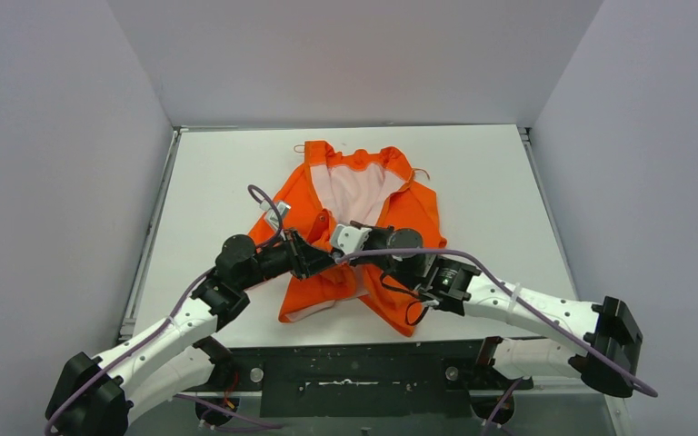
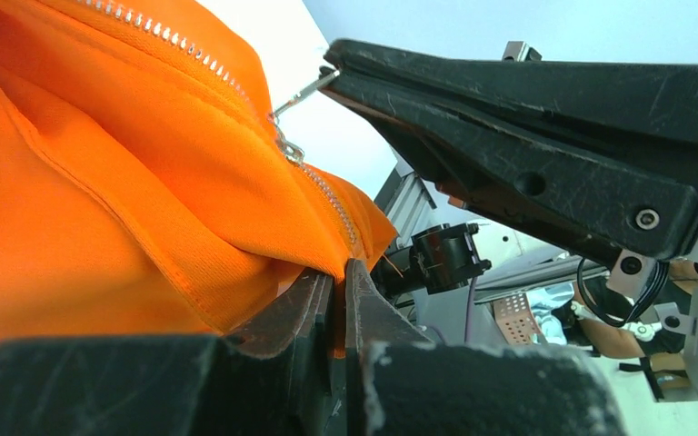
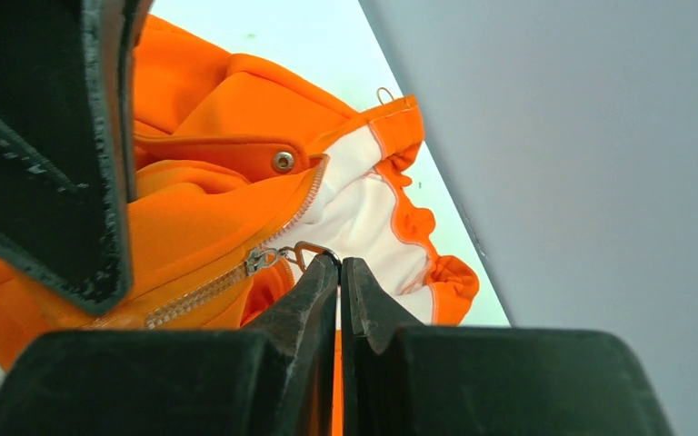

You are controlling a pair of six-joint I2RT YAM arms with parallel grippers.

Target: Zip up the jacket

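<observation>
Orange jacket (image 1: 302,200), silver zipper pull (image 3: 302,252)

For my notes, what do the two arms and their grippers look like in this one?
The left arm and right arm have white links, black joint housings and a purple cable along each. The left gripper and right gripper have black, scuffed, tapered fingers.

Your left gripper (image 2: 341,272) is pinched shut; your right gripper (image 3: 339,265), also shut, sits just beyond its tips.
</observation>
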